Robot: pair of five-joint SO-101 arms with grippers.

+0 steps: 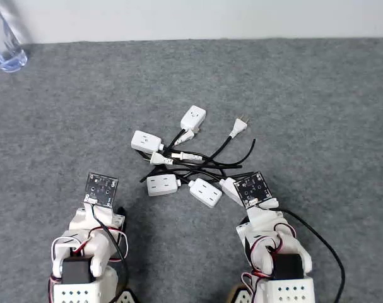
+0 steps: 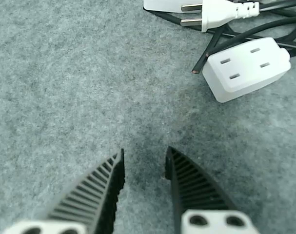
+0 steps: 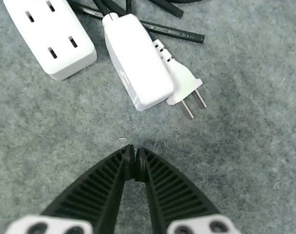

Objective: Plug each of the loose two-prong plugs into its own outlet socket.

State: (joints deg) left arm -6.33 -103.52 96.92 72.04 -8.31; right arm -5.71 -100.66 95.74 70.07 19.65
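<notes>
While plugs [image 1: 240,127] are lying loose on the surface [image 1: 317,88], left gripper [image 2: 145,153] narrowly parted, right gripper [image 3: 134,151] pinched closed.

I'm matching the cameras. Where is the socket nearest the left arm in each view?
High view: socket at the tangle's lower left.
Left wrist view: socket ahead of the open left gripper.
Right wrist view: other sockets lie there.
Shared landmark: black cable end beside it.

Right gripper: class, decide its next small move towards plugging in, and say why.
Probably open the right gripper: its jaws are shut and empty, and a loose plug lies just ahead on the carpet, prongs bare, beside a socket block.
</notes>
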